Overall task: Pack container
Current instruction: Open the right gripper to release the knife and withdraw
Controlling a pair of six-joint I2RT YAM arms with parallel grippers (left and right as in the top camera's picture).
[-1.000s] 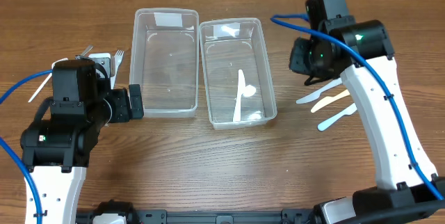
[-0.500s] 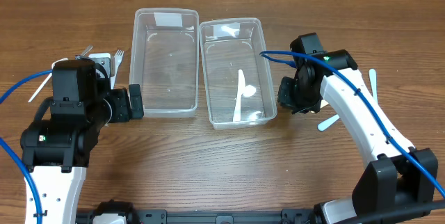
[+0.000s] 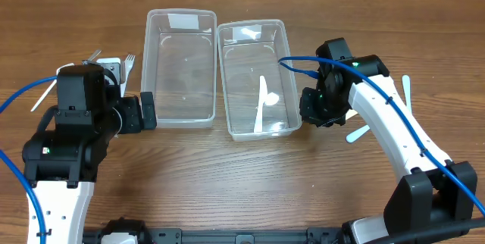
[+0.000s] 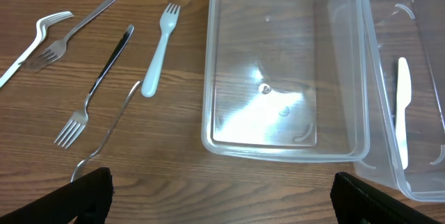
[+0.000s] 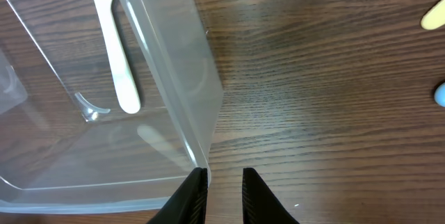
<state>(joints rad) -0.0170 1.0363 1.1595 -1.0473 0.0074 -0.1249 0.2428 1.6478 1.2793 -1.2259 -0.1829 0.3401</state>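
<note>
1. Left container [image 3: 179, 66]: a clear tub set toward the far side of the table [image 3: 227, 183]. Nothing is seen inside it.
2. Right container [image 3: 250, 62]: a second clear tub, placed just beside the first on its right, long sides parallel.
3. White plastic utensil [image 3: 263, 104]: laid lengthwise on the floor of the right container, toward its near end. It is the only packed item shown, and it is a knife.
4. Right gripper [image 5: 224, 190]: held just outside the near right corner of the right container. The fingers are drawn narrow; only bare wood shows in the gap, so nothing is carried.
5. Left gripper [image 4: 222, 200]: spread wide and empty, positioned at the near end of the left container.
6. Metal forks [image 4: 97, 88] and a white plastic fork [image 4: 158, 57]: scattered on the table to the left of the left container, not yet packed.
7. Plastic pieces [image 3: 356, 134]: coloured cutlery lying on the table to the right of the right container, also unpacked.
8. Progress: the task is judged to be at an early stage, with one item placed and both loose groups left to be transferred.
</note>
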